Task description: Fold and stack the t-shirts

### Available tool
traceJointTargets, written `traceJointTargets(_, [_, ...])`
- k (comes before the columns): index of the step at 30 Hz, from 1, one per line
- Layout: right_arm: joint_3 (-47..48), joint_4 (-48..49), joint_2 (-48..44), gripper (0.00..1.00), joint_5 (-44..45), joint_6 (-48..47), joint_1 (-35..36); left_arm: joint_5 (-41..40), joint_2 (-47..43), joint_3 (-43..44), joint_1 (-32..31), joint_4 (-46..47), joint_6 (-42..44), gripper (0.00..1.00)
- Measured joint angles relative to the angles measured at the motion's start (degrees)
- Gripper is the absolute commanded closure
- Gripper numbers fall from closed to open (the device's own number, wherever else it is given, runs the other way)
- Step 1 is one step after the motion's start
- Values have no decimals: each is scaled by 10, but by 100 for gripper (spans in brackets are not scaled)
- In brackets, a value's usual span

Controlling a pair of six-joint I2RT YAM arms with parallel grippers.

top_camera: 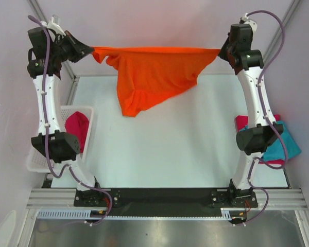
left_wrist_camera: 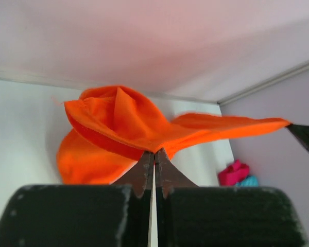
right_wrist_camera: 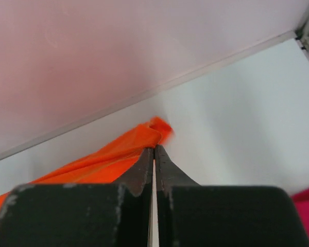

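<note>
The bright orange t-shirt [top_camera: 152,77] hangs stretched in the air across the far side of the table, its lower part drooping to a point at the left. My left gripper [top_camera: 91,50] is shut on its left end, seen in the left wrist view [left_wrist_camera: 154,151] with orange cloth [left_wrist_camera: 123,123] bunched above the tips. My right gripper [top_camera: 220,51] is shut on its right end [right_wrist_camera: 154,146], where an orange corner [right_wrist_camera: 154,131] sticks out. A crimson t-shirt [top_camera: 77,127] lies in the basket. A teal t-shirt [top_camera: 283,146] and a pink-red one [top_camera: 242,122] lie at the right edge.
The white mesh basket [top_camera: 38,159] stands at the left edge of the white table [top_camera: 170,149]. Walls enclose the back and sides. In the left wrist view the pink-red and teal cloth [left_wrist_camera: 236,174] shows low at the right.
</note>
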Motion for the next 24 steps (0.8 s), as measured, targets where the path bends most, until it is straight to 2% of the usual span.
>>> traceJointTargets(9, [-281,30,-222,100,45,-8,12,-26,-277,-337,-11,78,33,100])
traceJointTargets(13, [-437,22,-310,100,43,1,15,-23,-406,-546,-10,113,26,100])
traceJointTargets(19, [-627,-34,-390,100,23,25,21,-23,-471,-699,-5,90,27,100])
traceJointTargets(24, [-707,-85,-439,100,3,47,30,-27,-532,-759,-5,54,26,100])
